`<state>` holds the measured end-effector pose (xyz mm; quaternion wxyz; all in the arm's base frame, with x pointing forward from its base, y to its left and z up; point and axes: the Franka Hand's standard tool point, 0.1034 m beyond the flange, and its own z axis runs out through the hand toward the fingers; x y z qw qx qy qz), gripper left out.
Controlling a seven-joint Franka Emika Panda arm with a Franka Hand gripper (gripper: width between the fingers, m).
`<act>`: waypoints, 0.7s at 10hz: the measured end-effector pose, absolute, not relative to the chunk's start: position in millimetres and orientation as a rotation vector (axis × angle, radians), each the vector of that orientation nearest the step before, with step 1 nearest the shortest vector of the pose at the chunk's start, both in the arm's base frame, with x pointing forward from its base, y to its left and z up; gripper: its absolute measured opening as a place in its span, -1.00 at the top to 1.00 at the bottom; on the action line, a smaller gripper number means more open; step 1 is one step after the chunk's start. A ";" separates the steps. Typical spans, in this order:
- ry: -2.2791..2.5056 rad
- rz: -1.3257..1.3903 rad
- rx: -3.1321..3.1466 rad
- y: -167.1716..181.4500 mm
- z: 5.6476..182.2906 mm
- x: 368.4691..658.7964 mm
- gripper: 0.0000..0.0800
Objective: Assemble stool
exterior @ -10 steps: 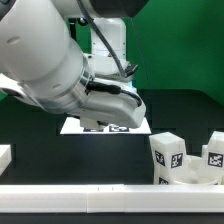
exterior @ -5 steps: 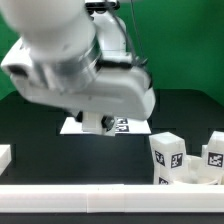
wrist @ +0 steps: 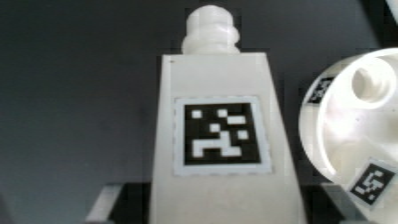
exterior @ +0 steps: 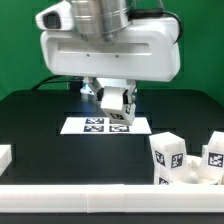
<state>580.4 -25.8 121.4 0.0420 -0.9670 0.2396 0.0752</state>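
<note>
black surface (exterior: 30, 122) carries a rail (exterior: 90, 196) nearest the camera, then two legs side by side in the round seat on the exterior view's right. farther back lies the marker board (exterior: 104, 125), and just beyond it the end effector (exterior: 116, 102) is clamped on a third leg (wrist: 217, 130). the wrist view shows the seat (wrist: 356, 125) just beside that leg.

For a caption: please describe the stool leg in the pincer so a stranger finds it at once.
Look under the white robot arm over the black table. There the pincer grips one white tagged leg, near the marker board. The other two legs stand in the round seat at the exterior view's right.
</note>
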 end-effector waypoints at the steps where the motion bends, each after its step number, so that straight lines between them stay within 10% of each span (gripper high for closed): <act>1: 0.728 0.123 -2.972 -23.2 120.2 584.1 0.16; 7: 0.615 -0.540 -2.990 28.7 128.3 589.9 0.16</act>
